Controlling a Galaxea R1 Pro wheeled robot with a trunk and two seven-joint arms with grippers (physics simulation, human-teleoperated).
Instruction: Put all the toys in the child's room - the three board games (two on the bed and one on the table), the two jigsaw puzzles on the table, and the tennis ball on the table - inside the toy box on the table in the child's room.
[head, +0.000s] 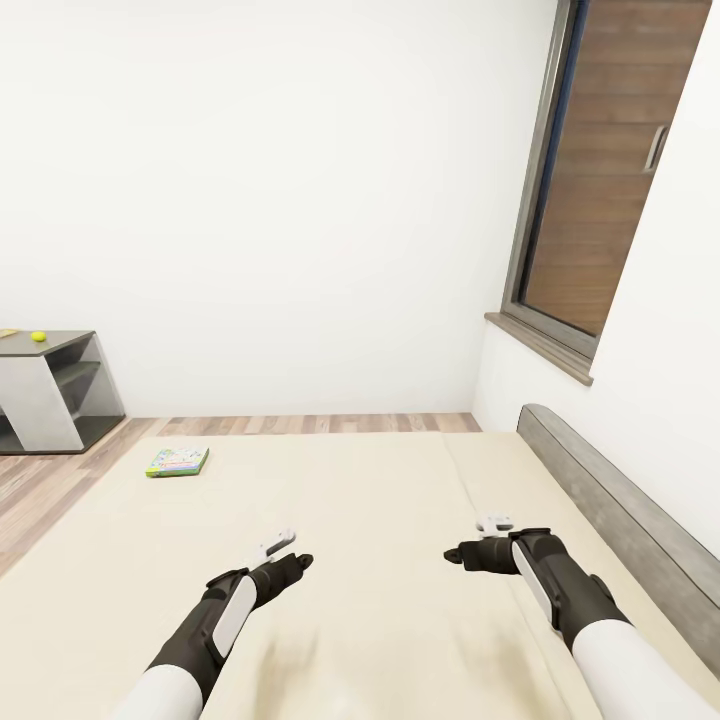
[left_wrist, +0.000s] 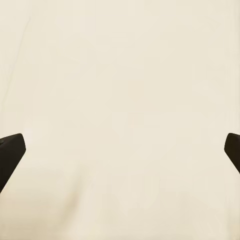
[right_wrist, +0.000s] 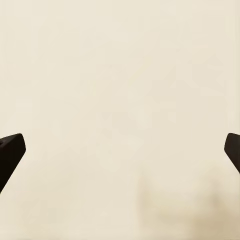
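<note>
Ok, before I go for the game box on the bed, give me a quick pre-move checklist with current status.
1. Left gripper open and empty: ok, fingers spread wide over bare bed.
2. Right gripper open and empty: ok.
3. Board game located: ok, flat on the bed near its far left corner.
4. Game within reach: not ok, it looks well beyond the left gripper.
5. Second board game on the bed: cannot tell.
6. Tennis ball on the table: ok.

table (head: 55, 345) cut by frame edge | board game (head: 178, 462) print unreadable
</note>
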